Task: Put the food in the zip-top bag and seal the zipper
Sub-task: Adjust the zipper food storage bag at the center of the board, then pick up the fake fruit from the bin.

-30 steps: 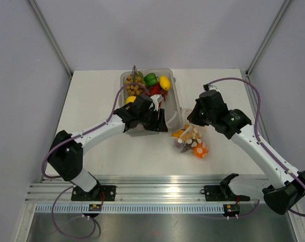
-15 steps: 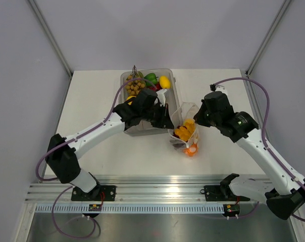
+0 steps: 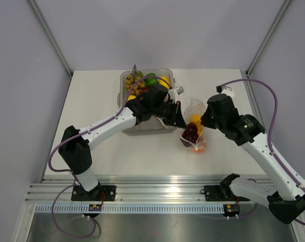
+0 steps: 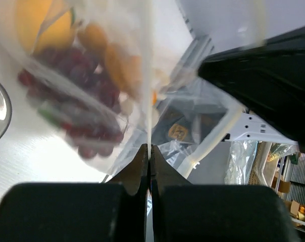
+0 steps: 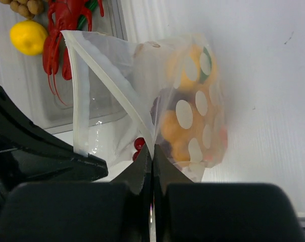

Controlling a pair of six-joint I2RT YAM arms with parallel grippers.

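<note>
Zip-top bag (image 3: 193, 126) raised upright, left hand (image 4: 149, 151) newly pinching it, right hand (image 5: 152, 151) still pinching it

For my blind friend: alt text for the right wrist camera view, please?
The right gripper pinches the rim of a clear white-dotted bag holding orange and purple toy food. Behind, a tray holds a lemon and red lobster.

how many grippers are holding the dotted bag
2. The left gripper pinches the edge of the zip-top bag nearer the tray; the right gripper pinches the opposite edge. None hidden.
</note>
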